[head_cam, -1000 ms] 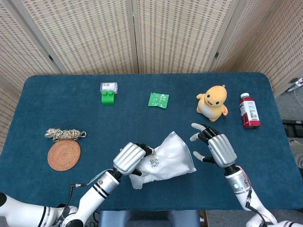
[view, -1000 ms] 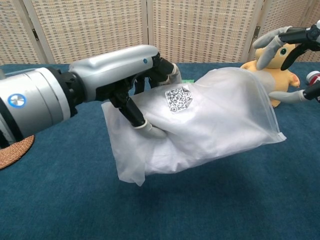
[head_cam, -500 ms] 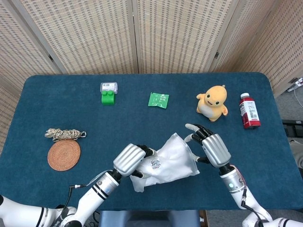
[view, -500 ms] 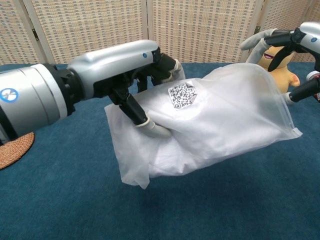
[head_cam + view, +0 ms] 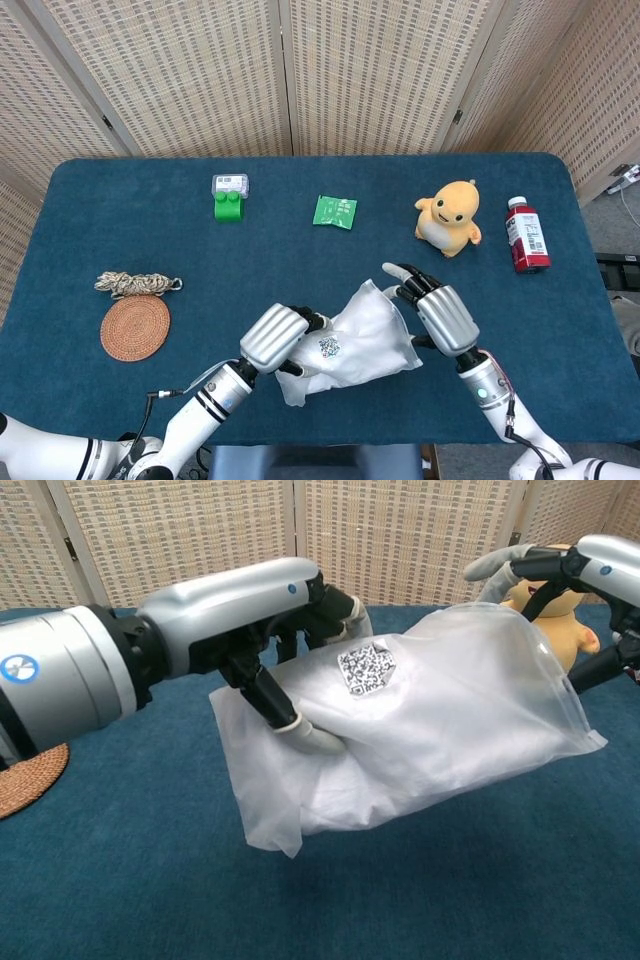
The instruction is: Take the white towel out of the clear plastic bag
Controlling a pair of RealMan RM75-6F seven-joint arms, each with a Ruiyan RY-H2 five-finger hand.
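The clear plastic bag (image 5: 358,340) (image 5: 430,720) with the white towel inside is lifted off the blue table near its front edge. A QR sticker (image 5: 363,667) shows on its upper face. My left hand (image 5: 276,338) (image 5: 270,625) grips the bag's left end, thumb pressed into its side. My right hand (image 5: 436,312) (image 5: 575,575) is at the bag's right end with fingers spread, reaching over its top edge; whether it touches the plastic is unclear. The towel shows only as white bulk through the plastic.
A yellow plush toy (image 5: 448,218), a red bottle (image 5: 525,236), a green packet (image 5: 334,212) and a green block (image 5: 229,199) stand along the back of the table (image 5: 100,200). A woven coaster (image 5: 135,326) and a coil of rope (image 5: 135,284) lie at the left.
My right hand has moved left from open space up to the bag's right end. The left hand has held the bag in place.
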